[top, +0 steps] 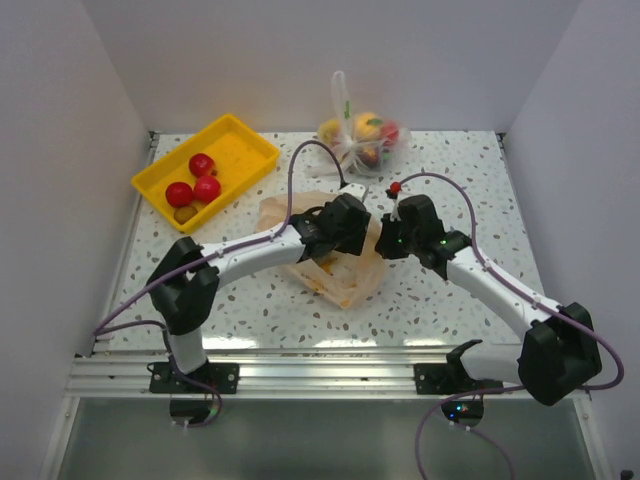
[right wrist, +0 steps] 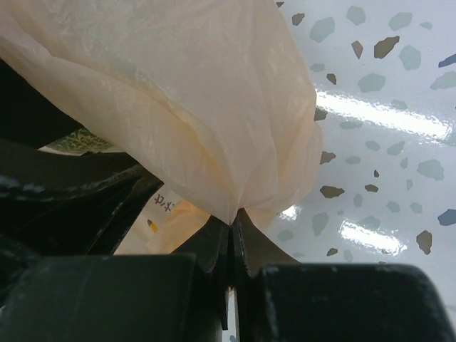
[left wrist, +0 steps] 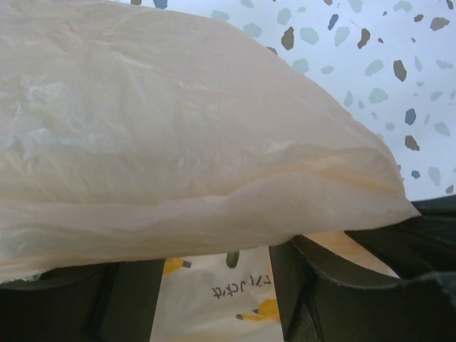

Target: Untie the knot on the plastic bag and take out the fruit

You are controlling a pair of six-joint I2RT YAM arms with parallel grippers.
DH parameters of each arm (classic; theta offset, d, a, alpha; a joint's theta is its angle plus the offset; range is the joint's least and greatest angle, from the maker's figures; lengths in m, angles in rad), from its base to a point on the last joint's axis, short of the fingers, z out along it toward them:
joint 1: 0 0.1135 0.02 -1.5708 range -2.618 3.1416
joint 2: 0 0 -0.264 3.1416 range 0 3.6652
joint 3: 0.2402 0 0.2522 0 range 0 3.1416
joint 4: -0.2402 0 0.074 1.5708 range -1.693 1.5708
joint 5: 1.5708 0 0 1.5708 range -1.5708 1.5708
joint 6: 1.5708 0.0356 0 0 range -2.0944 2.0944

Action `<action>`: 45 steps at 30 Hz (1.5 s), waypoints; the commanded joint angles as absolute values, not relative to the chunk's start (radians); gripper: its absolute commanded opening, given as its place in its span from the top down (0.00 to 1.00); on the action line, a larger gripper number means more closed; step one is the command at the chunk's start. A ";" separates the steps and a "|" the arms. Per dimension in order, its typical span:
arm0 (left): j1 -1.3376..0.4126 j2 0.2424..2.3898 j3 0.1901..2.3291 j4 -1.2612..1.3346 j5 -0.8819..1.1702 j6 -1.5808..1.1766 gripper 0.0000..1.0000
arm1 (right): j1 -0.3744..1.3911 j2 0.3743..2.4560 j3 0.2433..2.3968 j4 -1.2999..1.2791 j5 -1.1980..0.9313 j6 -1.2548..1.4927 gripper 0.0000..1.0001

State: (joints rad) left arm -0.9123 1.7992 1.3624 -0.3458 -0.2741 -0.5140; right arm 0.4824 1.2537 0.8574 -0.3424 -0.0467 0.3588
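Your right gripper point(right wrist: 233, 224) is clamped tight on a pinch of the plastic bag point(top: 345, 285). The bag lies mid-table beneath both wrists, its bulk spreading back toward your left arm. Your left gripper point(left wrist: 214, 281) meets the right one nose to nose, jaws apart, with printed film showing between them and no bite on it that you can make out. The film lies just ahead of the left tool, so that is probably the arm to close next. The knot is hidden in every view. Some of the fruit point(top: 203, 165) already sits in the yellow tray point(top: 250, 150), at the far left
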 commanded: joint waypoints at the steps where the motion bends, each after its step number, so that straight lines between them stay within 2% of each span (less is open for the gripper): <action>1: -0.917 1.839 1.422 -0.334 -0.319 -0.523 0.38 | 0.485 1.218 0.847 -0.304 -0.054 0.371 1.00; 8: -0.917 1.879 1.451 -0.324 -0.330 -0.523 0.53 | 0.485 1.215 0.844 -0.302 -0.049 0.371 1.00; 9: -0.917 1.884 1.454 -0.322 -0.331 -0.523 0.58 | 0.485 1.213 0.842 -0.302 -0.051 0.371 1.00; 14: -0.917 1.893 1.465 -0.325 -0.322 -0.519 0.64 | 0.485 1.215 0.841 -0.304 -0.049 0.373 1.00; 26: -0.917 1.855 1.430 -0.331 -0.299 -0.517 0.99 | 0.486 1.209 0.845 -0.310 -0.026 0.376 1.00; 45: -0.911 1.438 1.335 -0.460 -0.161 -0.509 1.00 | 0.483 1.255 0.839 -0.314 0.098 0.394 1.00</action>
